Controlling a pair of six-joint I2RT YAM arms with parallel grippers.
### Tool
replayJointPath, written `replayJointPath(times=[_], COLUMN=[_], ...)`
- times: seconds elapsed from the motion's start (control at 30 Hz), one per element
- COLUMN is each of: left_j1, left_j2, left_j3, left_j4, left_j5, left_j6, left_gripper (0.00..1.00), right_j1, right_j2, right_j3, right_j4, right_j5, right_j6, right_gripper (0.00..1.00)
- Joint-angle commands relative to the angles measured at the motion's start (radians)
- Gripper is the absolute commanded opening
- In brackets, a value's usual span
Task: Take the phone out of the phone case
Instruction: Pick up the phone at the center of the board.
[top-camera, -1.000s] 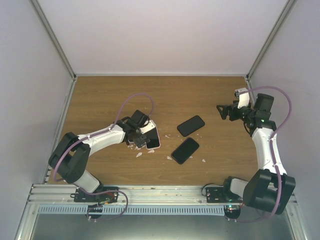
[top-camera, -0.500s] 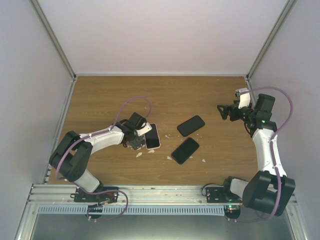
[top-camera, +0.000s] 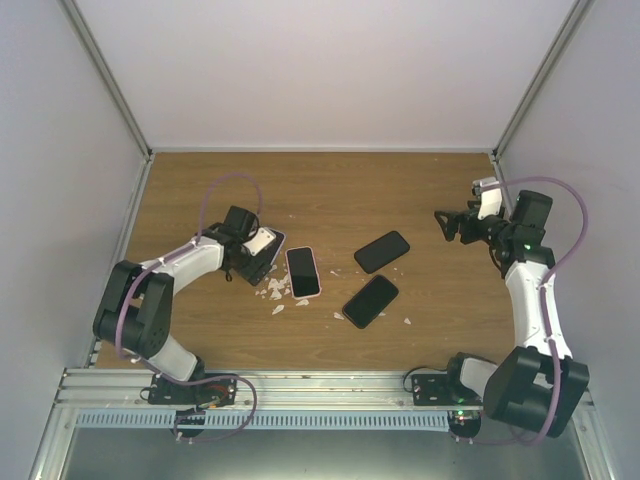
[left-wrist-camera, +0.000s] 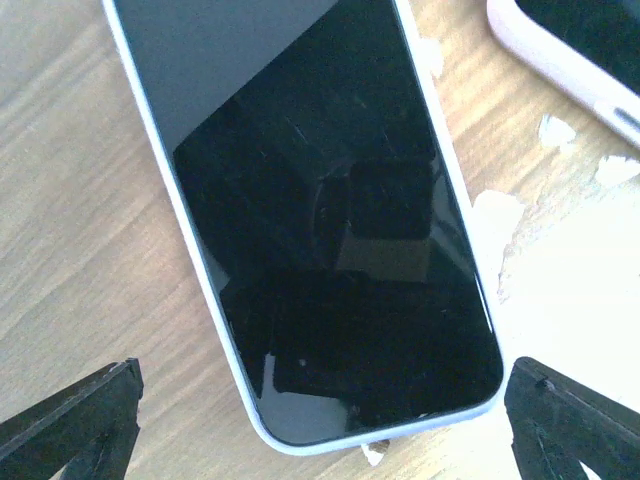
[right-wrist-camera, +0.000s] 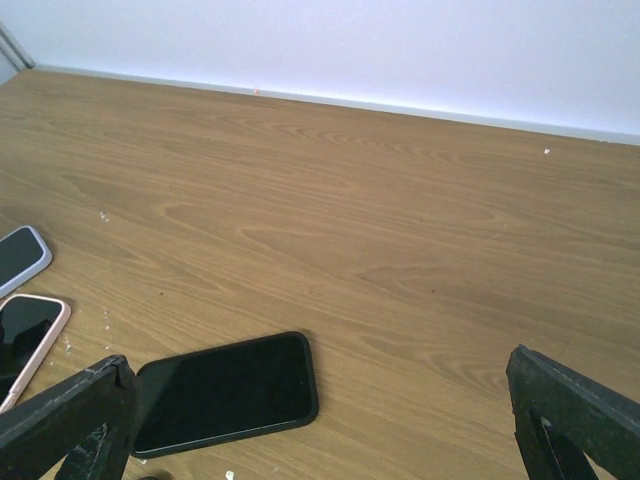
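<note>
Left gripper (left-wrist-camera: 325, 368): jaws wide, empty, poised above pale-rimmed phone (left-wrist-camera: 310, 220), which lies screen-up on table (left-wrist-camera: 70, 250); the rim is likely its case. Pink-cased phone (left-wrist-camera: 580, 50) at 4 o'clock, apart, with white scraps (left-wrist-camera: 490, 225) between. Black phone (top-camera: 381, 251) and second black phone (top-camera: 370, 301) farther out, toward 3 o'clock. Right gripper (top-camera: 442, 225): wide, empty, well apart. Risk, judged: nothing pins the case, so a pinch may skid the phone or lift both together.

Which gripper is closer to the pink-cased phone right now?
Left. The left gripper hovers just left of the pink-cased phone; the right gripper is far to its right, beyond the two black phones.
</note>
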Motion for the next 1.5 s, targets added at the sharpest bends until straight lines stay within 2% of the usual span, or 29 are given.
replayJointPath(times=[0.0,0.23,0.53,0.77,0.87,1.23,1.47], left_j1=[0.042,0.062,0.062,0.041,0.037,0.056,0.061], left_j2=[0.025,0.067,0.156,0.177,0.196,0.182,0.095], left_j3=[0.069,0.111,0.127,0.101,0.094,0.142,0.144], left_j4=[-0.038,-0.034,-0.006,0.02,0.02,-0.026,-0.043], left_j5=[0.172,0.223,0.196,0.081,0.073,0.092,0.108], left_j6=[-0.076,-0.13,-0.167,-0.144,-0.141,-0.092,-0.025], left_gripper=[0.99,0.99,0.99,0.99,0.99,0.7,0.57], right_j1=[-0.01,-0.016,-0.023,-0.024,-0.024,-0.025,-0.025], right_j2=[-0.03,-0.043,-0.069,-0.061,-0.062,-0.073,-0.059], right_j3=[-0.022,-0.019,-0.033,-0.039,-0.041,-0.056,-0.038], right_j4=[0.031,0.031,0.037,0.046,0.045,0.082,0.079], right_j5=[-0.03,-0.033,-0.04,-0.041,-0.037,-0.04,-0.172], right_j6=[0.0,0.005,0.013,0.015,0.014,0.025,0.019], right_gripper=[0.99,1.0,0.99,1.0,1.0,1.0,1.0])
